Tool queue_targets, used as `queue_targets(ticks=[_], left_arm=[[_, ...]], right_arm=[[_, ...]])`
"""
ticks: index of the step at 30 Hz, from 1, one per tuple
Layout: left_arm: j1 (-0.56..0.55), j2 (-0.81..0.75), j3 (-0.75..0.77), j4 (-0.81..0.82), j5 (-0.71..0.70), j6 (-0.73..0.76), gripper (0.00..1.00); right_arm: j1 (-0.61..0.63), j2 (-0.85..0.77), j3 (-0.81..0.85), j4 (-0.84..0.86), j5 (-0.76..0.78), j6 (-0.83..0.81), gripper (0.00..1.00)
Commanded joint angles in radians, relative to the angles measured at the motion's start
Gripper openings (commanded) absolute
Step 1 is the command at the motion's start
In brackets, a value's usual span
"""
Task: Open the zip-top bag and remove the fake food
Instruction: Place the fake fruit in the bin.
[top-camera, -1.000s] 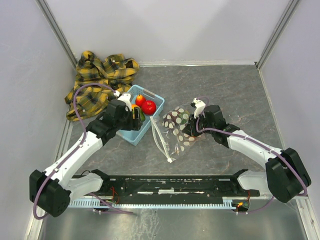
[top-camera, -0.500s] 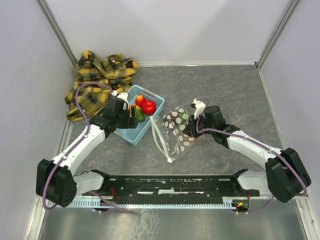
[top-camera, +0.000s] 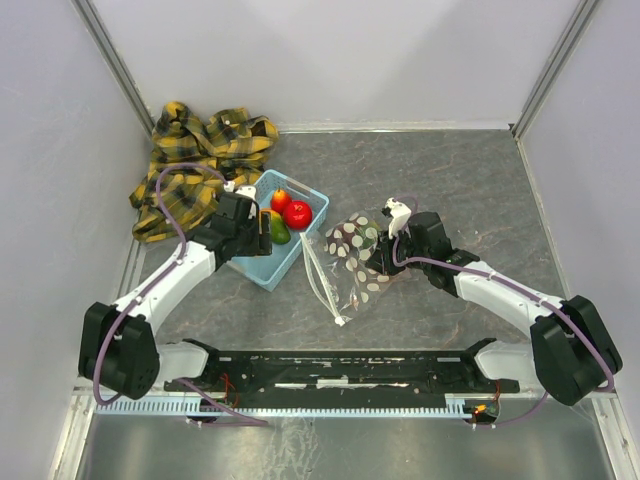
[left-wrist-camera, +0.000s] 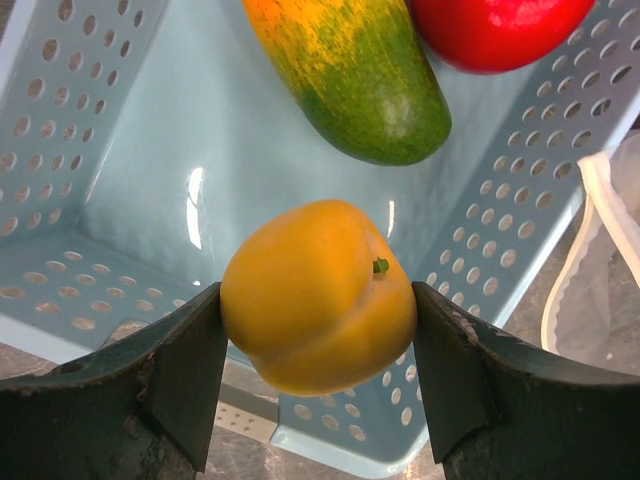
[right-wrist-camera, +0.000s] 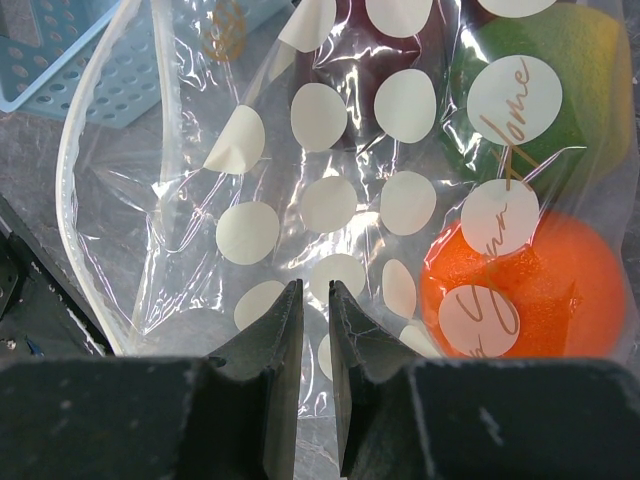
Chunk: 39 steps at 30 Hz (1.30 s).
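Observation:
The zip-top bag (top-camera: 352, 262) lies mid-table, its white zip strip (top-camera: 320, 285) toward the basket. My right gripper (top-camera: 380, 257) is shut, pinching the bag's dotted plastic (right-wrist-camera: 330, 200) between near-closed jaws (right-wrist-camera: 316, 290). Inside the bag I see an orange fruit (right-wrist-camera: 520, 290), a green one (right-wrist-camera: 540, 100) and a dark maroon one (right-wrist-camera: 350, 30). My left gripper (top-camera: 256, 231) is shut on a yellow-orange fruit (left-wrist-camera: 318, 297), held just above the near wall of the light blue basket (left-wrist-camera: 120, 180). A green-orange mango (left-wrist-camera: 370, 80) and a red fruit (left-wrist-camera: 495, 30) lie in the basket.
The blue basket (top-camera: 268, 272) stands left of the bag, with a small orange-red fruit (top-camera: 281, 199) at its far end. A yellow plaid cloth (top-camera: 200, 160) is heaped at the back left. Walls enclose the table on three sides.
My left gripper has moved a little left and back with the yellow-orange fruit, staying over the basket's near side. The right arm and the bag have not moved.

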Motion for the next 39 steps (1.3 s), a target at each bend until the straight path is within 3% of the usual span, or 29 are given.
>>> queue_targets(ticks=[1,18,29,39], left_arm=[[0.008,0.025,0.056,0.026,-0.049,0.01,0.69],[0.014,0.031,0.062,0.009,-0.107,-0.001,0.87],[0.014,-0.027,0.045,0.026,-0.105,0.0,0.88],[0.014,-0.118,0.008,0.073,-0.085,-0.023,0.95]], right_arm=[[0.0,-0.027,0.002,0.046,-0.011,0.01,0.24],[0.0,-0.043,-0.009,0.048,-0.011,0.006,0.24],[0.0,-0.056,-0.017,0.045,-0.009,0.007,0.24],[0.001,-0.064,-0.017,0.037,-0.008,0.005,0.24]])
